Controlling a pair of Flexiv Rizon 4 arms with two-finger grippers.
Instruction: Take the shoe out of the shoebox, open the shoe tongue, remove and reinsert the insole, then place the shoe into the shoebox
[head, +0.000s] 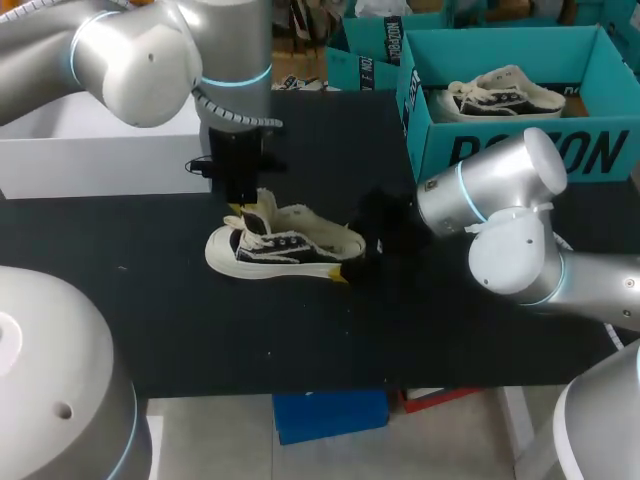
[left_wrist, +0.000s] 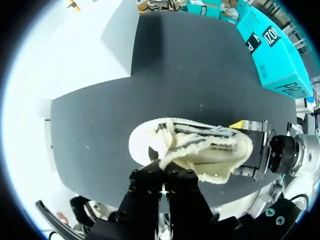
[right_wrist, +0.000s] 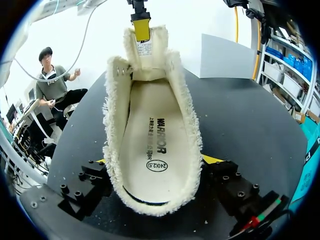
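My right tool (right_wrist: 158, 161) clamps the shoe (head: 285, 250) by its heel, mid-frame on the tabletop (head: 150, 300), steadying it. My left tool (left_wrist: 161, 175) pinches the tongue (right_wrist: 145, 55) back, so the insole (right_wrist: 155, 145) is exposed.

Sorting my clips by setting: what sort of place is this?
Probably a robot test bench: left arm and right arm meet at a shoe on a black table beside a teal shoebox.

The insole (right_wrist: 155, 112) bears dark print, perhaps a size mark; the shoebox (head: 600, 152) bold lettering.
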